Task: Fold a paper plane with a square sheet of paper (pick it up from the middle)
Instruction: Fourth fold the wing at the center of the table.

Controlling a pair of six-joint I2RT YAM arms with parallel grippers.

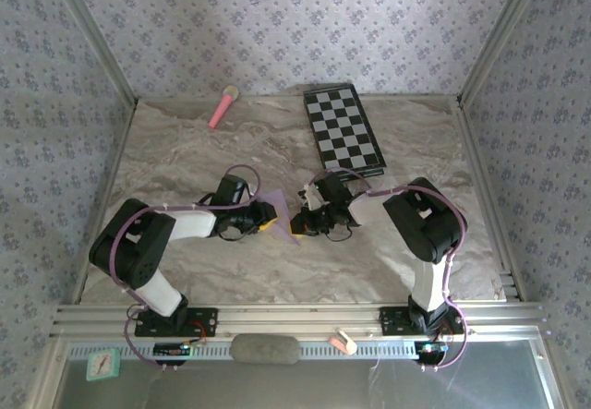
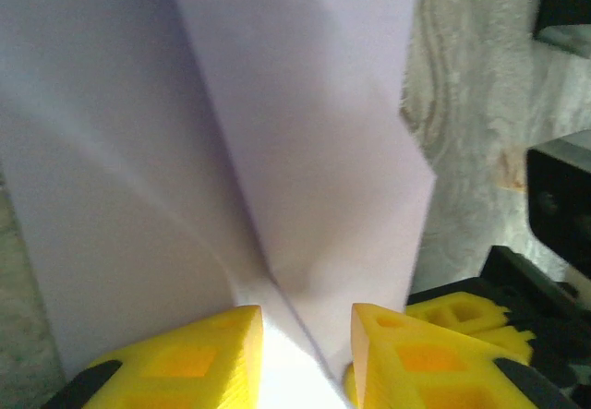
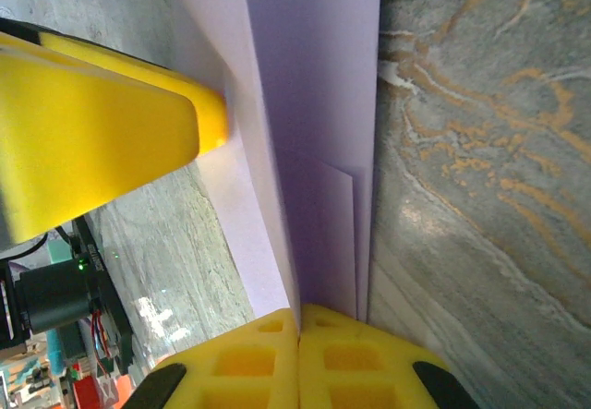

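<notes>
I am looking down at a marbled beige table (image 1: pixel 185 150) that is sitting inside flowered wallpaper walls. A checkered board (image 1: pixel 343 128) is lying at the far side, and a pink stick (image 1: pixel 223 106) is lying near the back wall to its left.

The folded lilac paper (image 1: pixel 282 215) is standing up off the surface near the middle of the table, right between the tips of the two arms.

On the right wrist camera, the right gripper (image 3: pixel 300 321) is pinching the paper's lower edge. Its yellow jaws are pressing together with no gap, and the folded layers are rising straight out from between them.

On the left wrist camera, the left gripper (image 2: pixel 305 321) is standing partly open. Its yellow fingers (image 2: pixel 185 354) are sitting apart, and the paper's crease is running down into the gap between them. I am seeing no squeeze on the sheet there, though one left finger is resting against the paper's face.
</notes>
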